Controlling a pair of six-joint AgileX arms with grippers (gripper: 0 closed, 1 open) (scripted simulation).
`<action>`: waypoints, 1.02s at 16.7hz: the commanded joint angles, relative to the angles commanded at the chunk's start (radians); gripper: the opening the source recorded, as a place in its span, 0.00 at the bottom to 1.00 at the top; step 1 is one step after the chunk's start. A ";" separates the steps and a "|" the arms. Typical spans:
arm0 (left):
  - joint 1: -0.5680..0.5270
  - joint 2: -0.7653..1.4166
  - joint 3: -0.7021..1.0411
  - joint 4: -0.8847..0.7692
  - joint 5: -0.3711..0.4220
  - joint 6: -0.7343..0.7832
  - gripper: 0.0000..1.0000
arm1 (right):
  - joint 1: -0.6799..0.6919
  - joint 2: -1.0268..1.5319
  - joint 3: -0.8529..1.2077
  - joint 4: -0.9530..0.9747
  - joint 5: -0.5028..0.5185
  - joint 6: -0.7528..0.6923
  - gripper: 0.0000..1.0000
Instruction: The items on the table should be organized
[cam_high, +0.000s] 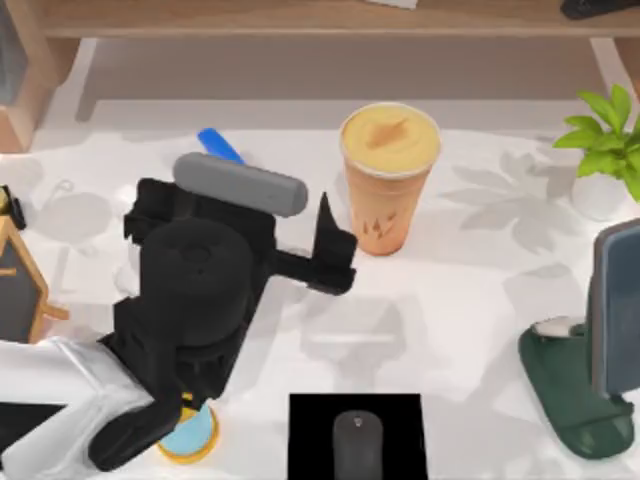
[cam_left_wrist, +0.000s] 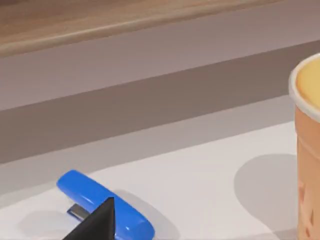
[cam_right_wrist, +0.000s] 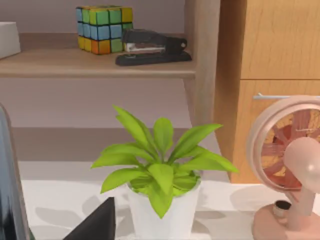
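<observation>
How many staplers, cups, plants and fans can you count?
Staplers: 2, the blue stapler and the black stapler
Cups: 1, the orange cup
Plants: 1, the green plant
Fans: 1, the pink fan
Total: 5

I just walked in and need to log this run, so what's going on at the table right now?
The left arm is out over the left half of the white table, its left gripper hanging just left of the orange drink cup and holding nothing. A blue stapler lies behind it. The dark grey mouse sits on a black pad at the front edge, and the grey-blue phone stands in a green holder at the right. A potted plant and a pink fan stand near the right arm.
</observation>
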 joint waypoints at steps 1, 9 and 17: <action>-0.041 0.101 0.043 0.054 -0.037 0.001 1.00 | 0.000 0.000 0.000 0.000 0.000 0.000 1.00; -0.189 0.706 0.401 0.434 -0.301 0.007 1.00 | 0.000 0.000 0.000 0.000 0.000 0.000 1.00; -0.170 0.840 0.541 0.553 -0.386 0.010 1.00 | 0.000 0.000 0.000 0.000 0.000 0.000 1.00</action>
